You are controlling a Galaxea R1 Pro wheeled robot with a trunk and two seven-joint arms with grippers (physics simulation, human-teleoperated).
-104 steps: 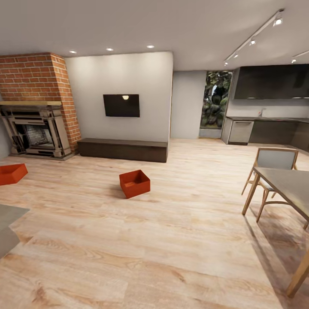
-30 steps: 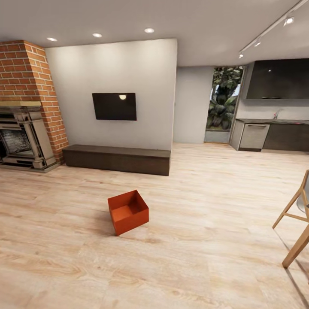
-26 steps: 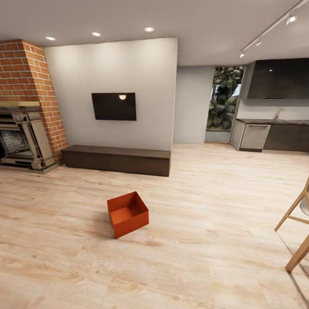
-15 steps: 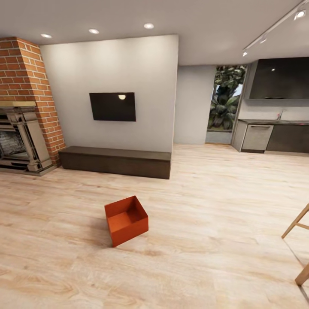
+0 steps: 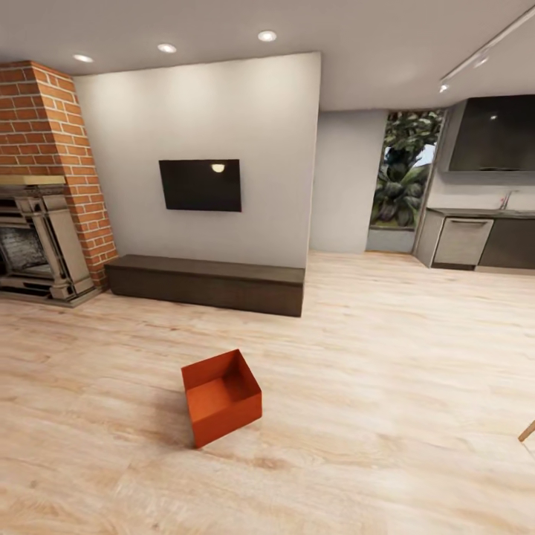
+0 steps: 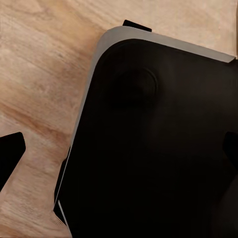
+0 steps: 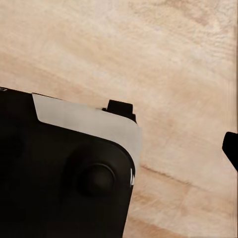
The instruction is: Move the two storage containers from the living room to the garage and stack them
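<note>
One of the storage containers [image 5: 221, 396], an orange-red open bin, stands on the living room's light wood planks [image 5: 386, 371] in the head view, low and left of centre, turned at an angle. It looks empty. In the left wrist view my left gripper [image 6: 119, 153] is open, with one dark fingertip [image 6: 10, 156] over the planks and the other at the opposite edge, above my black base [image 6: 158, 139]. In the right wrist view my right gripper [image 7: 119, 148] is open too, with one fingertip [image 7: 231, 148] showing over the wood. Neither gripper is near the bin.
A red-brick fireplace [image 5: 41, 223] is at the left. A black TV [image 5: 200, 185] hangs above a long dark bench [image 5: 208, 282] on the far wall. Kitchen units [image 5: 475, 241] stand at the back right, and a wooden leg tip [image 5: 527, 431] pokes in at the right edge.
The camera has moved toward the bin, which now looks larger and lower in the picture. The second bin at the left and the table and chair at the right have slid out of frame.
</note>
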